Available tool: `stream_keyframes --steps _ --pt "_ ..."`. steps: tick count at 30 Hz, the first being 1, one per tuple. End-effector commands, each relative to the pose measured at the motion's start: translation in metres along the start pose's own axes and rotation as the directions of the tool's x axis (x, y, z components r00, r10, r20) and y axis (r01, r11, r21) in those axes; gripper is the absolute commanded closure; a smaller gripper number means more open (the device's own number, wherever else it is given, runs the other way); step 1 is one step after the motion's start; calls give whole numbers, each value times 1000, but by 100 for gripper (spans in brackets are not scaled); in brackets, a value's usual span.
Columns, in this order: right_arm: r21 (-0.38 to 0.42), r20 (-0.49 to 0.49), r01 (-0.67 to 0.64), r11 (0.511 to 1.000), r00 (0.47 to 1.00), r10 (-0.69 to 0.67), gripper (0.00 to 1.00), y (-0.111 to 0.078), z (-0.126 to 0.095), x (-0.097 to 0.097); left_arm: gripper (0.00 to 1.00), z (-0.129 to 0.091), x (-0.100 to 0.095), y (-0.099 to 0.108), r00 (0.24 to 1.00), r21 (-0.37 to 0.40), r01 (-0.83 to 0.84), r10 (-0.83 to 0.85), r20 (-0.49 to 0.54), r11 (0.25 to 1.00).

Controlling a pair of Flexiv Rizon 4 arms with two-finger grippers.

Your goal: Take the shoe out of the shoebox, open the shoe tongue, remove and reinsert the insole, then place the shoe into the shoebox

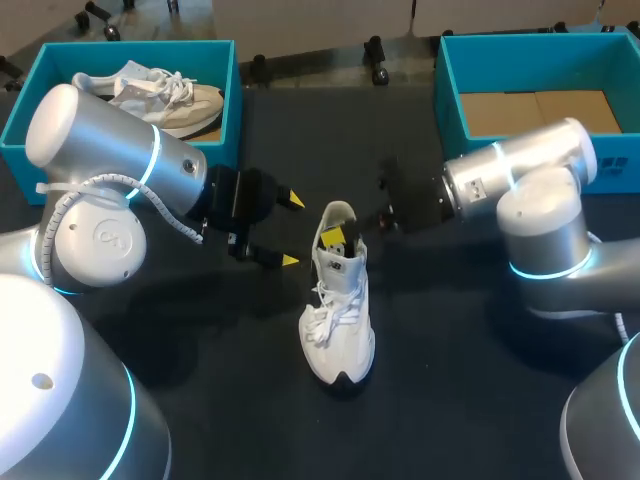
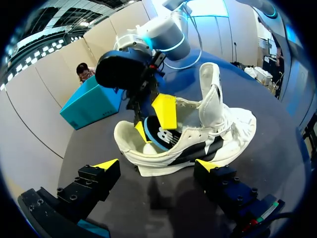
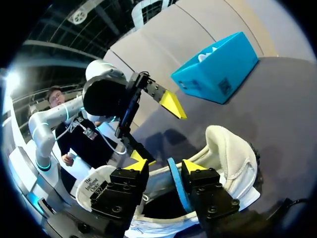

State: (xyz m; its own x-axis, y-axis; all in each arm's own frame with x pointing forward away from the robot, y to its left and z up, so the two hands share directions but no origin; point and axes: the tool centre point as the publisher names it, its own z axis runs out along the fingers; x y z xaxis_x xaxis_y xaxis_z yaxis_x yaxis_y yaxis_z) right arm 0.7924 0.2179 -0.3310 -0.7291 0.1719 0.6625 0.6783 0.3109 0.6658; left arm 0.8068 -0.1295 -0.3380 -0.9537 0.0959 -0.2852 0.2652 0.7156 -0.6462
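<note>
A white shoe (image 1: 338,310) stands upright on the dark table, toe towards me, its tongue pulled up (image 2: 210,84). My right gripper (image 1: 338,238) reaches into the heel opening. Its fingers stand apart, and the blue-edged insole (image 3: 176,186) rises between them, against one finger only. From the left wrist, the insole (image 2: 159,138) sticks up out of the shoe (image 2: 218,134) between the right gripper's (image 2: 153,121) yellow tips. My left gripper (image 1: 290,230) is wide open just left of the heel, touching nothing. Its tips (image 2: 106,163) flank the shoe's side.
A blue shoebox (image 1: 20,110) at the back left holds a second pale shoe (image 1: 165,95). Another blue shoebox (image 1: 450,95) at the back right shows only its cardboard floor. Bare dark table lies in front of the shoe and to both sides.
</note>
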Motion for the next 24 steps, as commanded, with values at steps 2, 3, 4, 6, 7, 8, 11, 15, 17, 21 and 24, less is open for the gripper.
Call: stream_keyframes --steps 2,3,4,6,7,8,11,15,17,21,24 --pt "7 63 21 1000 998 -22 52 9 -10 16 0 1 0 -1 1000 -6 0 0 -1 1000" --pt "4 71 30 1000 997 -30 51 12 -12 17 0 1 0 -1 1000 -6 0 0 -1 1000" --pt "2 80 40 999 996 -40 51 15 -13 19 0 1 0 -1 1000 -6 0 0 -1 1000" --pt "5 94 50 999 994 -51 51 19 -17 20 0 1 0 -1 1000 -6 0 0 -1 1000" --pt "-3 110 62 998 992 -62 51 22 -19 22 0 1 0 -1 1000 -6 0 0 -1 1000" --pt "-11 119 73 997 990 -71 51 24 -22 23 0 1 0 -1 1000 -6 0 0 -1 1000" --pt "-30 153 95 995 984 -89 50 29 -28 26 0 1 0 -1 1000 -6 0 0 -1 1000" --pt "-65 185 102 993 979 -88 57 35 -30 29 0 1 0 -1 1000 -6 0 0 -1 1000" --pt "-72 202 80 994 977 -64 69 36 -31 29 0 1 0 -1 1000 -6 0 0 -1 1000" --pt "-83 257 51 995 966 -28 100 34 -38 32 0 1 0 -1 1000 -6 0 0 -1 1000" --pt "-86 311 18 996 950 10 100 35 -40 34 0 1 0 -1 1000 -6 0 0 -1 1000"
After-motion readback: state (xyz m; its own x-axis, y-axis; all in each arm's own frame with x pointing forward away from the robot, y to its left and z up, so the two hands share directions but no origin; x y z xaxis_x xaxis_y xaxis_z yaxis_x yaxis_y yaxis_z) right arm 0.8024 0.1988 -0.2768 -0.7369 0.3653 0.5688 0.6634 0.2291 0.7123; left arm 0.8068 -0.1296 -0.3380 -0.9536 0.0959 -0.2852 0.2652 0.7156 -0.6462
